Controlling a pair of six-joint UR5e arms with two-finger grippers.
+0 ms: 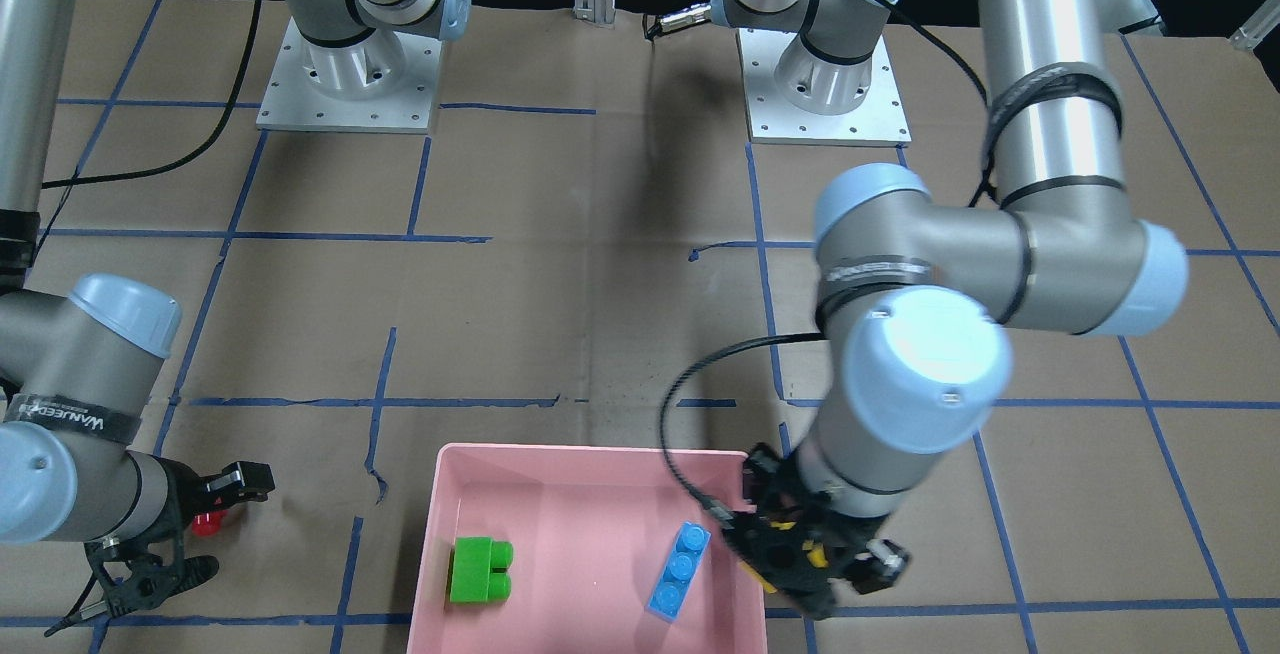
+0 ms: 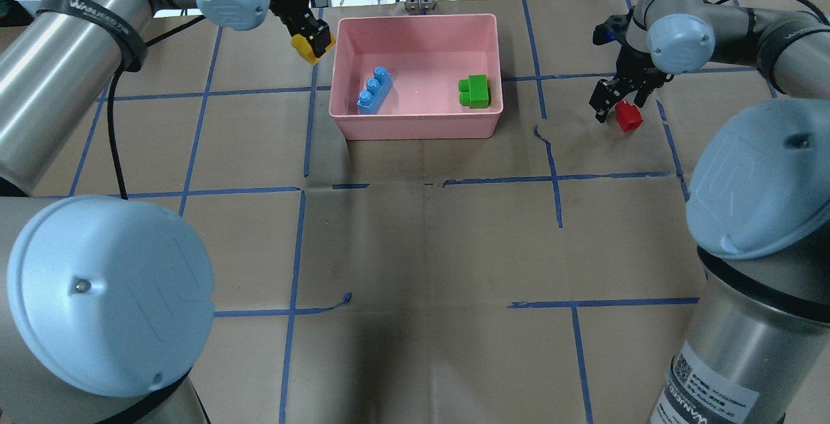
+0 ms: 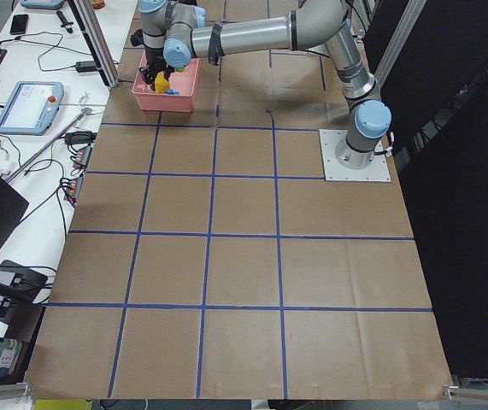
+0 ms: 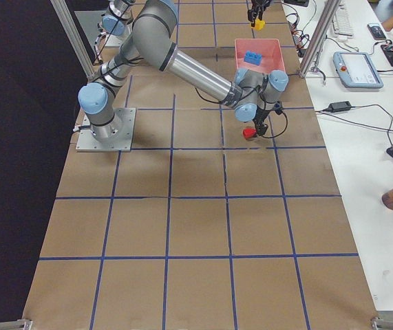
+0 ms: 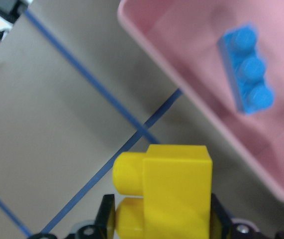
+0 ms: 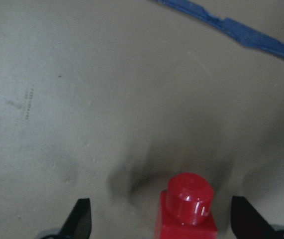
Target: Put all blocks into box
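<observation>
The box (image 2: 415,127) is a shallow pink plastic tray, smooth and slightly glossy, with sloped walls and rounded corners. It sits on a table (image 2: 421,249) covered in matte brown paper, which is crossed by blue tape lines.

Two bricks lie on the box's floor, well apart. The long blue brick (image 2: 374,90) has three round studs in a row and lies at a slant near the wall on the robot's left. The green brick (image 2: 475,92) is blocky, and its studs point sideways towards the blue one.

The left gripper (image 5: 162,219) is clamped on the yellow brick (image 5: 176,184) – hard, shiny plastic, its two studs jutting out sideways. The black fingers press its flanks. The brick is outside the box, just beside the left-hand wall.

The right gripper (image 6: 164,218) is spread wide, its dark fingers either side of the small red brick (image 6: 189,199) without touching it. That brick – glossy, with one round stud pointing sideways – lies on its side on the paper, well to the right of the box.
</observation>
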